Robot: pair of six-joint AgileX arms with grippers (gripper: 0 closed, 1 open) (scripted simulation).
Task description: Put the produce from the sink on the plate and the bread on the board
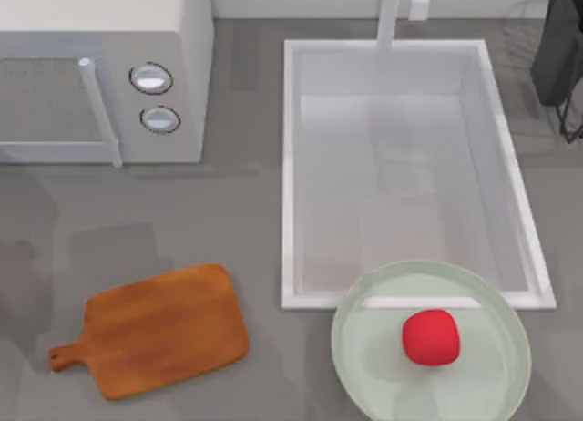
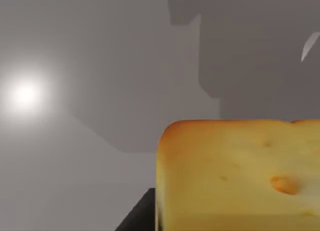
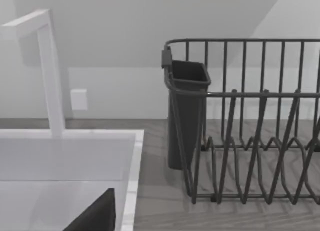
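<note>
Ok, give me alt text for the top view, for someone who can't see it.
A red tomato-like fruit sits on a pale green plate overlapping the near rim of a white sink. A bare wooden board lies to the left, a white microwave behind it.

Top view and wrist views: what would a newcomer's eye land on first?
The bright red produce on the pale green plate, which overlaps the sink's near rim. Next, the bare wooden board at the table's left, and the golden bread looming close in the left wrist view.

Produce (image 1: 431,337) on plate (image 1: 364,366); board (image 1: 159,330) at its left.
</note>
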